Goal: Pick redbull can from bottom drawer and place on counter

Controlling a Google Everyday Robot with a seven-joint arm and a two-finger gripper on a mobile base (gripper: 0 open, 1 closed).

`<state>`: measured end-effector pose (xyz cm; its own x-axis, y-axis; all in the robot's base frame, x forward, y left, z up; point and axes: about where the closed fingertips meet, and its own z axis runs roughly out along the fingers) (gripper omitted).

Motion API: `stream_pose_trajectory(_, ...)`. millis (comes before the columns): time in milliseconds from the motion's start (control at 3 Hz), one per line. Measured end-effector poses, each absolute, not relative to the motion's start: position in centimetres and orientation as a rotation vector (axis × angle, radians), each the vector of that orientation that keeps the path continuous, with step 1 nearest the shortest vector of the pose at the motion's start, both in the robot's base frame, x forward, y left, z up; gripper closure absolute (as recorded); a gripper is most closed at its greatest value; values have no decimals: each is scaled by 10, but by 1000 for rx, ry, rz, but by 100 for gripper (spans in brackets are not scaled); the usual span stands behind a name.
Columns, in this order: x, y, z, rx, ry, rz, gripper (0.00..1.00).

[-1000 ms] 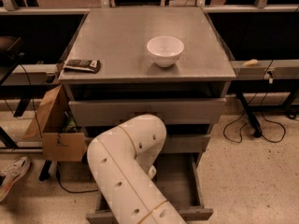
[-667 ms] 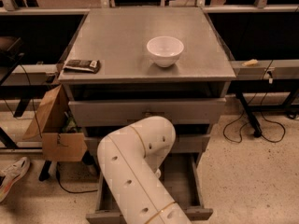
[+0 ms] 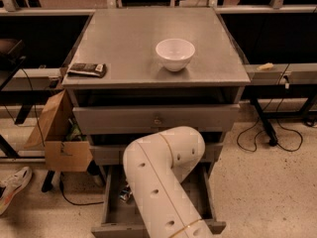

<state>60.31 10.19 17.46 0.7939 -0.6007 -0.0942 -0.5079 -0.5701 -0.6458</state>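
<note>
Hiding the pincer and its state, the arm (image 3: 159,182) overhangs the bottom drawer (image 3: 113,229) beside redbull can (image 3: 125,193).

The grey counter (image 3: 124,38) carries a white bowl (image 3: 175,53) just off centre toward 3 o'clock and a dark flat packet (image 3: 87,69) at 8 o'clock, by its front-left corner. My gripper is hidden behind my arm (image 3: 158,182), down at the open bottom drawer (image 3: 118,213).
</note>
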Motion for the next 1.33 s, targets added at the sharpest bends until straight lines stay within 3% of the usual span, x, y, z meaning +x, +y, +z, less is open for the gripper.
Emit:
stream_pose_trajectory(1000, 619, 96, 179, -2237, 698, -36, 0)
stream_pose_trajectory(1333, 613, 97, 184, -2255, 592, 99, 0)
